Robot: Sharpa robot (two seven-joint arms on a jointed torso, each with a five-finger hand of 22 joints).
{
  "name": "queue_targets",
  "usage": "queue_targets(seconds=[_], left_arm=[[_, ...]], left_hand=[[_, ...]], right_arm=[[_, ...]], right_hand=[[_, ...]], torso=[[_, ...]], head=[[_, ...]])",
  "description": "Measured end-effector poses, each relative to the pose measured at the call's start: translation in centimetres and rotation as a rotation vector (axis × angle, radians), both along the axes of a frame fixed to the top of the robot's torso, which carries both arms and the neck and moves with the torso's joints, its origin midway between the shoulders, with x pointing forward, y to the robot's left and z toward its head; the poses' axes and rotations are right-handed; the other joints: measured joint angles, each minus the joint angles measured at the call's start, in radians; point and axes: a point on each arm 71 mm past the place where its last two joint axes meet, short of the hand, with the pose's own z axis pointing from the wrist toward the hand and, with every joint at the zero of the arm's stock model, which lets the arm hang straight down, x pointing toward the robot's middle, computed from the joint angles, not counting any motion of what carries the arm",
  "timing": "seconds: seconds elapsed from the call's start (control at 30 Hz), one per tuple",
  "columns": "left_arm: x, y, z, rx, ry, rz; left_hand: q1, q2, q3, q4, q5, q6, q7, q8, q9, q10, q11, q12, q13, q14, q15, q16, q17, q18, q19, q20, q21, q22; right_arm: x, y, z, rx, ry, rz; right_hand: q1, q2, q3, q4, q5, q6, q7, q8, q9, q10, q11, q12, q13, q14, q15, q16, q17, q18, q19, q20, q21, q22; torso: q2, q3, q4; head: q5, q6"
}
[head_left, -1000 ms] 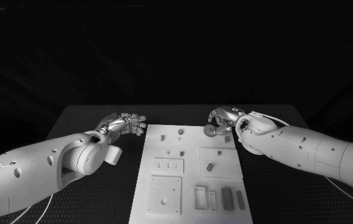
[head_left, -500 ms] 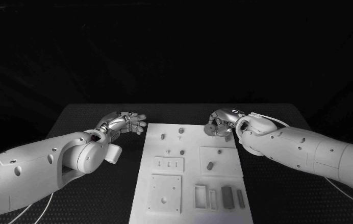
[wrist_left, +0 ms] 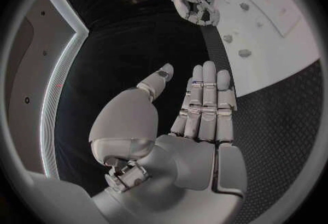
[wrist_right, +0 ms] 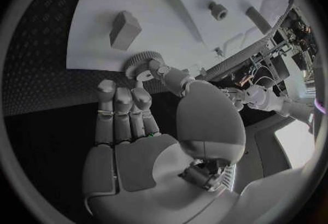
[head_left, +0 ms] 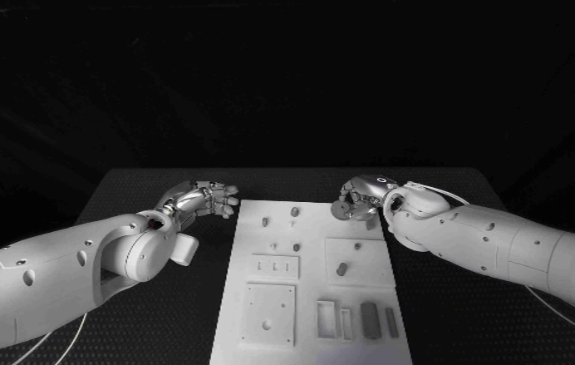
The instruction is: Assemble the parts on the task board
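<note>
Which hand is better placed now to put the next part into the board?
Probably the right hand: it already pinches a small gear above the task board. The left hand hovers beside the board, fingers apart, holding nothing.

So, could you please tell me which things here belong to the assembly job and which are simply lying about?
Part of the job:
- task board
- small gear, pinched by the right robot hand
- block part on the board
- left robot hand, holding nothing, beside the board

Just lying about:
- black table under the board
</note>
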Motion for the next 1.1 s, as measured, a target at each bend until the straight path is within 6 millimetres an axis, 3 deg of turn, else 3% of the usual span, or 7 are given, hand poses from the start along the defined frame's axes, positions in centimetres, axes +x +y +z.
queue_targets(seconds=[0.13,0.5,0.77,1.1], left_arm=[[0.0,0.0,0.0,0.0,0.0,0.0],[0.0,0.0,-0.01,0.0,0.001,0.0],[0.0,0.01,-0.01,0.001,0.001,-0.001],[0.0,0.07,0.0,0.001,0.001,0.0]], left_hand=[[0.0,0.0,0.0,0.0,0.0,0.0,0.0,0.0,0.0,0.0,0.0,0.0,0.0,0.0,0.0,0.0,0.0,0.0,0.0,0.0,0.0,0.0],[0.0,0.0,0.003,-0.003,0.0,0.0,0.0,0.0,0.0,0.0,0.0,0.0,0.0,0.0,0.0,0.0,0.001,-0.001,0.0,0.0,0.0,0.0],[0.0,0.0,0.003,-0.003,0.0,0.0,0.0,0.0,0.0,0.0,0.0,0.0,0.0,0.0,0.0,0.0,0.001,-0.001,0.0,0.0,0.0,0.0],[0.0,0.0,0.003,-0.003,0.0,0.0,0.0,0.0,0.0,0.0,0.0,0.0,0.0,0.0,0.0,0.0,0.002,-0.002,0.0,0.0,0.0,0.0]], right_arm=[[0.05,0.11,-0.04,-0.001,0.001,0.0],[0.13,0.17,-0.08,-0.007,-0.002,0.0],[0.21,0.22,-0.08,-0.016,0.005,0.003],[0.34,0.28,-0.11,-0.02,0.01,0.005]], right_hand=[[-0.022,-0.023,-0.012,0.015,0.0,0.0,0.0,0.003,0.0,0.0,0.0,0.0,-0.002,-0.001,-0.002,0.0,-0.003,0.0,0.0,0.0,0.0,0.0],[-0.047,-0.047,-0.027,0.031,0.0,0.0,0.0,0.003,0.002,0.0,0.0,0.0,-0.005,-0.001,-0.002,0.004,-0.007,0.0,-0.002,0.002,0.0,0.0],[-0.055,-0.055,-0.043,0.037,0.0,0.0,0.0,0.003,0.003,0.0,0.0,0.0,-0.009,-0.007,-0.007,0.004,-0.013,-0.002,-0.007,-0.003,0.0,0.0],[-0.064,-0.046,-0.05,0.036,0.0,0.0,0.0,0.006,0.003,0.0,0.0,0.0,-0.012,-0.007,-0.006,0.004,-0.017,-0.002,-0.009,-0.002,0.0,0.0]], torso=[[0.0,0.0,0.0001],[0.0,0.0,0.0],[-0.001,0.0,0.0],[-0.001,0.0005,-0.0002]], head=[[0.0,-0.001],[0.001,-0.007],[0.001,-0.01],[0.001,-0.012]])
